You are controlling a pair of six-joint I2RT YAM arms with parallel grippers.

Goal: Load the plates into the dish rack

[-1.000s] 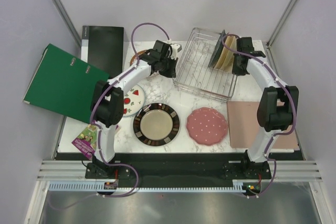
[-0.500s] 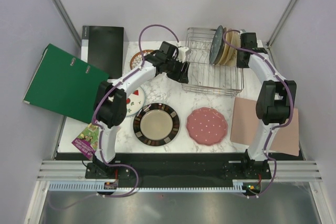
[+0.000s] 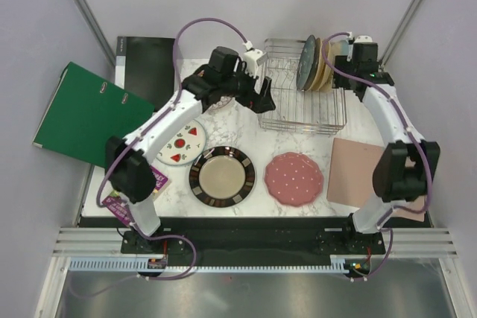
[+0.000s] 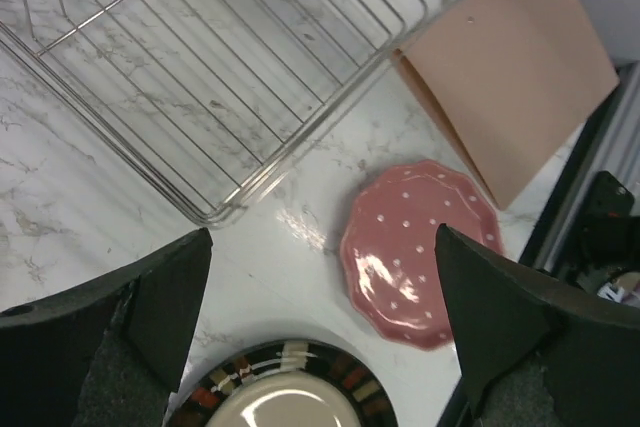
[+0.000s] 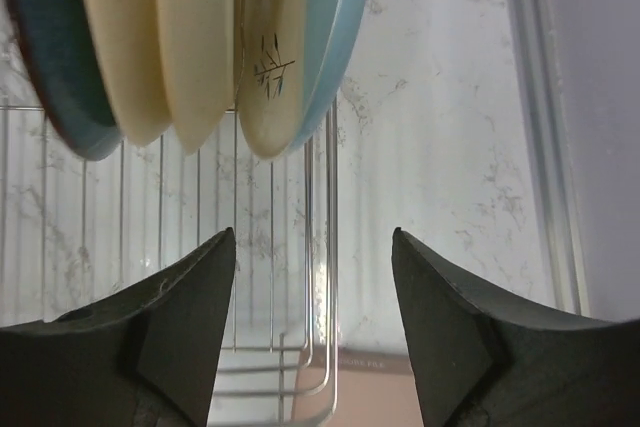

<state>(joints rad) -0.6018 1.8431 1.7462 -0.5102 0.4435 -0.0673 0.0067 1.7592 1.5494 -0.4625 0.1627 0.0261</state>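
Observation:
The silver wire dish rack [image 3: 302,106] stands at the back of the table, with teal, cream and pale blue plates [image 3: 317,63] upright at its right end. Flat on the marble lie the pink dotted plate [image 3: 294,179], the dark-rimmed plate with a cream centre [image 3: 221,176] and the white fruit plate [image 3: 185,141]. My left gripper [image 3: 262,98] hangs open over the rack's left edge. Its wrist view shows the rack [image 4: 230,77], the pink plate [image 4: 420,257] and the dark-rimmed plate [image 4: 290,397] below the left gripper [image 4: 322,235]. My right gripper [image 3: 344,61] is open above the rack's back right, holding nothing. From the right gripper [image 5: 313,237], the rack's rim wire [image 5: 330,277] shows below.
A pinkish-tan board [image 3: 373,173] lies at the right, its corner near the rack. A green binder [image 3: 89,117] and a black folder [image 3: 145,65] sit off the table's left side. A purple leaflet [image 3: 127,199] lies at the front left by the left arm.
The rack has swung from a tilt to square at the back of the table. Both grippers, shut on its ends before, have opened and lifted off it. The board has turned a little.

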